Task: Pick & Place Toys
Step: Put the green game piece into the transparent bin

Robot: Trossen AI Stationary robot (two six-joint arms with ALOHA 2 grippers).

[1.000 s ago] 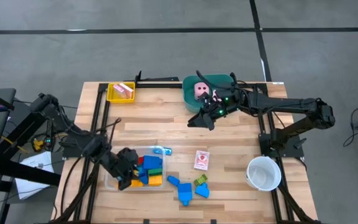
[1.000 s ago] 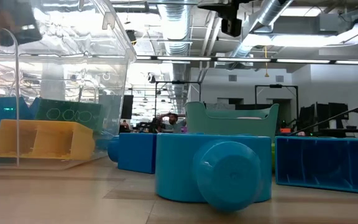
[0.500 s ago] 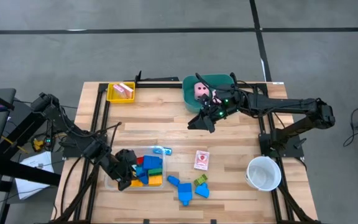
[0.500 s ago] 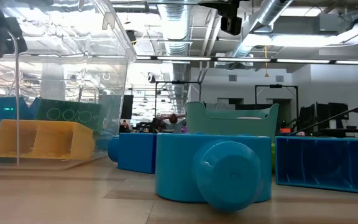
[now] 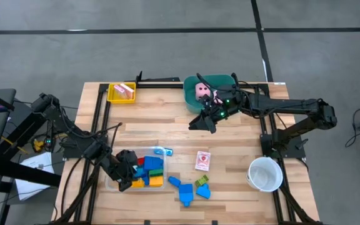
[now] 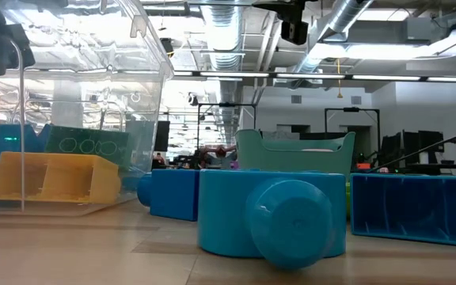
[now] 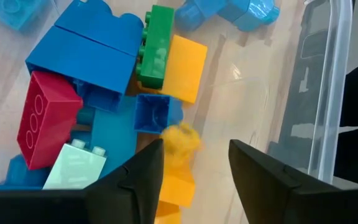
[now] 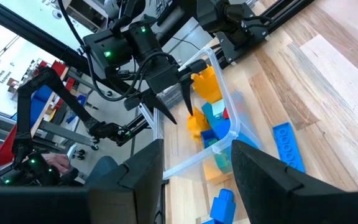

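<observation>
My left gripper (image 5: 124,174) (image 7: 196,146) hangs open over the clear tray (image 5: 167,186), above its near-left part. A blurred yellow-orange block (image 7: 180,140) is in the air just below the fingertips, over the blue, red, green and yellow blocks (image 5: 150,170) lying in the tray. Loose blue blocks (image 5: 184,190) and a pink-white card (image 5: 202,160) lie on the table to the tray's right. A pink die (image 5: 202,90) sits in the teal tub (image 5: 220,82). My right gripper (image 5: 200,123) (image 8: 197,149) is raised in front of the tub, open, with nothing between its fingers.
A yellow tray (image 5: 112,95) with cards stands at the far left. A white cup (image 5: 265,174) stands at the near right. Bare wood lies between the tub and the clear tray.
My left gripper has let go of the yellow-orange block over the clear tray. In the low view the block was up at the fingers half a second ago and now shows lower, dropping toward the blocks in the tray.
</observation>
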